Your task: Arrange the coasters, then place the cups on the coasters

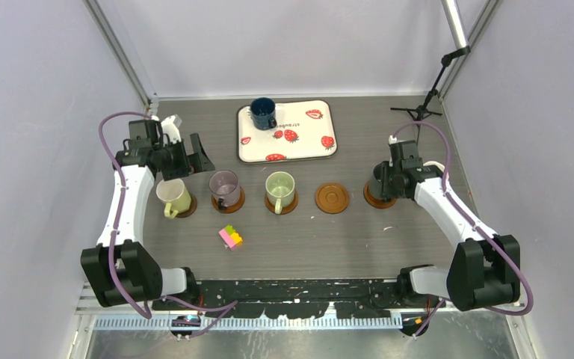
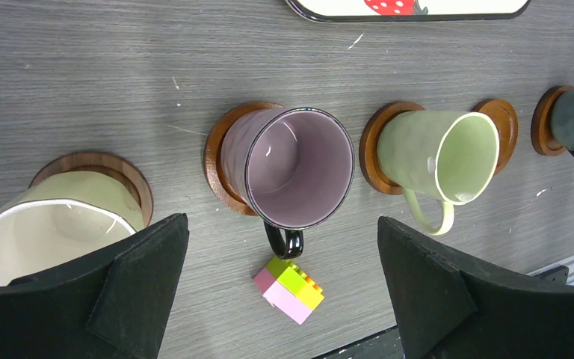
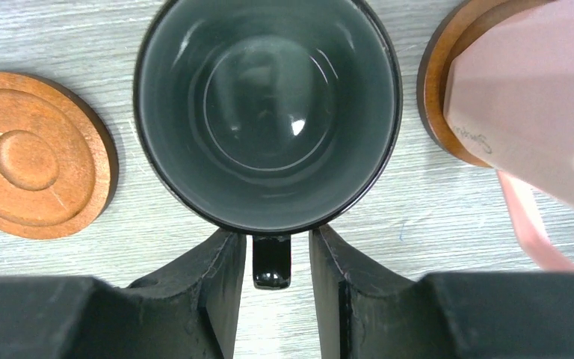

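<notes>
One dark grey-green mug (image 3: 267, 112) | handle between right tool (image 3: 278, 250) jaws | tool slightly open, seemingly not gripping

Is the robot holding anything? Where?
Nothing seems gripped. The right gripper straddles the handle of the dark grey-green mug, with small gaps; the left gripper is open, empty.
</notes>
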{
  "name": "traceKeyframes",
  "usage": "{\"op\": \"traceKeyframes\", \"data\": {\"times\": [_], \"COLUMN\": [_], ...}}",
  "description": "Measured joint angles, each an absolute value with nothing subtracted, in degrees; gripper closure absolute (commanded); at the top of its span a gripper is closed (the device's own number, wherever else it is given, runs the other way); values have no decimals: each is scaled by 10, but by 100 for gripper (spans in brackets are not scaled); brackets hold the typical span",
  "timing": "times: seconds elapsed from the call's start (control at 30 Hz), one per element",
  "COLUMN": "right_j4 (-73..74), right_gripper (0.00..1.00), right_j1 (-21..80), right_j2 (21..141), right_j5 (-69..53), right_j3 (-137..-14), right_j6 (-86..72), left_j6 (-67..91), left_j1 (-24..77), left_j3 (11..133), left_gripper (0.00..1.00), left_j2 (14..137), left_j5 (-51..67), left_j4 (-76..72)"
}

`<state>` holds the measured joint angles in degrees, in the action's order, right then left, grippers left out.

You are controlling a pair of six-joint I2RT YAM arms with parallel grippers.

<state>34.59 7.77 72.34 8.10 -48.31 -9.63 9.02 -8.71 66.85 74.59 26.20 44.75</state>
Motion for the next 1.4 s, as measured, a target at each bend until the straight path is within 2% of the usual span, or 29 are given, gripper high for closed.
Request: {"op": "traceKeyframes", "data": {"times": [0.27,0.63,0.77,0.9,1.0,1.2,1.4], "right_j4": [398,440,446,458,472,504,486], "right_gripper": [59,59,51,30,20,15,19], "right_j1": [78,78,78,78,78,78,82], "right_j2": [751,757,757,755,747,736,791], "right_j5": [78,76,75,72,68,19,-61], "right_j3": [-540,-547,-552,-557,-567,-656,-803], "right_j6": [-70,-44,-34,-26,-14,34,47], "left_j6": [90,90,90,90,88,62,43], "left_j1": [-87,-87,-87,-87,-87,-87,-87], "left_j3": [668,668,668,668,668,679,695], "left_gripper": [0,0,0,0,0,0,0], "left_j2": [743,743,743,743,743,745,754], "left_j5": [262,263,266,268,275,298,314], "left_j4": [448,448,448,448,448,464,470]}}
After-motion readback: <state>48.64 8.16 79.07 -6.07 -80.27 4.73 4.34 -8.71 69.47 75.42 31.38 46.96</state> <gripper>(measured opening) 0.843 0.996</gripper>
